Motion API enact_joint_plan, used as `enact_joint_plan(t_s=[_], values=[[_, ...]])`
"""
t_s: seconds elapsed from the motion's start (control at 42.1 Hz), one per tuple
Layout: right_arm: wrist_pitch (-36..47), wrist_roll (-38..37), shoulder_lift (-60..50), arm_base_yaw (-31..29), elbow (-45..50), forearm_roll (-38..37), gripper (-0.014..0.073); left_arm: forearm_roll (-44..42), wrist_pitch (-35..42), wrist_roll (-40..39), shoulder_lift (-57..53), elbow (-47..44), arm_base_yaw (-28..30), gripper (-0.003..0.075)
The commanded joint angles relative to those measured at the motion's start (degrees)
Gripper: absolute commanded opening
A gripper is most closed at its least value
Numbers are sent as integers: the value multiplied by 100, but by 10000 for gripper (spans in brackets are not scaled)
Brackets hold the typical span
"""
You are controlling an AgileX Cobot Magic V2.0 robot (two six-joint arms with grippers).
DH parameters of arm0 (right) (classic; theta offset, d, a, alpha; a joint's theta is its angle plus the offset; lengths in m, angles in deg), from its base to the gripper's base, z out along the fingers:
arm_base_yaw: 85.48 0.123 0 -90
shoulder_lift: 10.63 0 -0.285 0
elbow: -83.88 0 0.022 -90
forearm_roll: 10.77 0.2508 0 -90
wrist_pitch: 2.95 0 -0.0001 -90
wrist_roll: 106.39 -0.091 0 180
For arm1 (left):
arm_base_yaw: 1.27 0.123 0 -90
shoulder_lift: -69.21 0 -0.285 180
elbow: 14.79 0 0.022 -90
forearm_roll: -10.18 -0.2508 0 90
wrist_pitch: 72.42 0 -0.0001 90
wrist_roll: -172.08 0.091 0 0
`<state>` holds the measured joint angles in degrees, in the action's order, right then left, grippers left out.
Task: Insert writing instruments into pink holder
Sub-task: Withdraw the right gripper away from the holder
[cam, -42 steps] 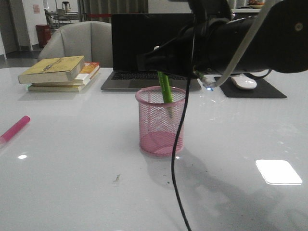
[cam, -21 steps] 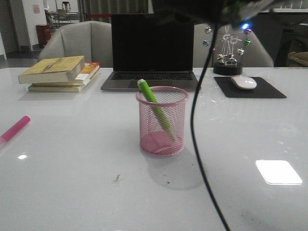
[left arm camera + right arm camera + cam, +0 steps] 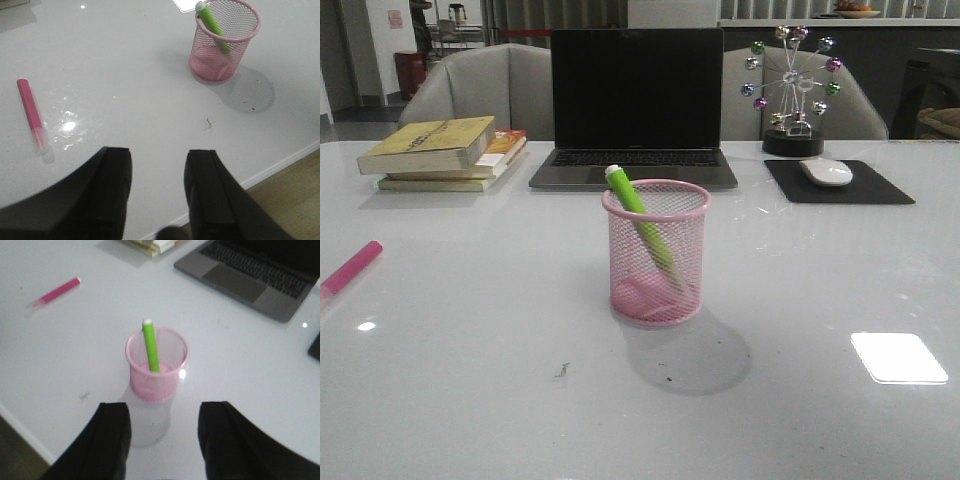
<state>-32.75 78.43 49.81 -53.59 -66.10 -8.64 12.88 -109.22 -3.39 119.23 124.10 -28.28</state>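
Note:
The pink holder (image 3: pixel 656 253) stands upright mid-table, in front of the laptop. A lime green pen (image 3: pixel 638 222) with a white end leans inside it, its top sticking out over the rim. The holder (image 3: pixel 224 41) and green pen (image 3: pixel 213 26) also show in the left wrist view, as do the holder (image 3: pixel 156 363) and pen (image 3: pixel 150 345) in the right wrist view. A bright pink pen (image 3: pixel 351 267) lies flat near the table's left edge, visible as well (image 3: pixel 31 111) (image 3: pixel 56 292). My left gripper (image 3: pixel 157 159) is open and empty, high over the table's near edge. My right gripper (image 3: pixel 164 415) is open and empty, high up to the near right of the holder. Neither arm shows in the front view.
An open laptop (image 3: pixel 635 108) sits behind the holder. Stacked books (image 3: pixel 445 151) lie at the back left. A mouse (image 3: pixel 826 171) on a black pad (image 3: pixel 838 184) and a ball ornament (image 3: pixel 792 82) are at the back right. Chairs stand behind the table.
The right arm let go of the green pen into the holder, then rose and drew back out of the front view. The pen now leans in the holder.

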Motion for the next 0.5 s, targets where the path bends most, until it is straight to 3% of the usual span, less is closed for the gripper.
enact_joint_plan(t_s=[0.0,0.238,0.475], values=[[-414,-113,-226,-9,-146,-8,435,57,415,5,2,206,-36,328],[-1053,-482,-285,-15,-146,-52,435,57,370,-73,2,206,-36,336],[-851,-570,-285,-27,-146,-129,435,-79,-5,-549,137,351,342,488]])
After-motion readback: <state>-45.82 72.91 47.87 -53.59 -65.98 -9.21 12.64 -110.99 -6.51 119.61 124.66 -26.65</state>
